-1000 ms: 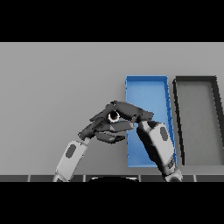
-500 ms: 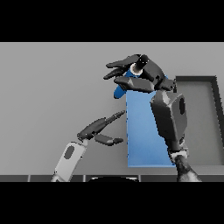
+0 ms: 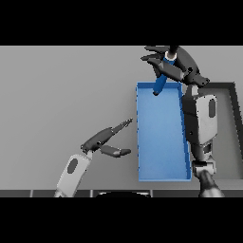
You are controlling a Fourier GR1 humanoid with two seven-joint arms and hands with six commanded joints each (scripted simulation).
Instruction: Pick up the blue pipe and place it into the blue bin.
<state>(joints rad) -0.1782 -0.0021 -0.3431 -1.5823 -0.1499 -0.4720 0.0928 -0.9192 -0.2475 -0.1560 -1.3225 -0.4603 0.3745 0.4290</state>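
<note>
Above one blue bin point(image 3: 161, 142), one blue pipe point(image 3: 160, 83)

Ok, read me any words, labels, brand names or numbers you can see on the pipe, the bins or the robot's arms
None: no text, number or sign shows anywhere.
blue pipe, held in the right hand: plain.
blue bin: plain.
dark bin: plain.
left hand and both arms: unmarked.
</note>
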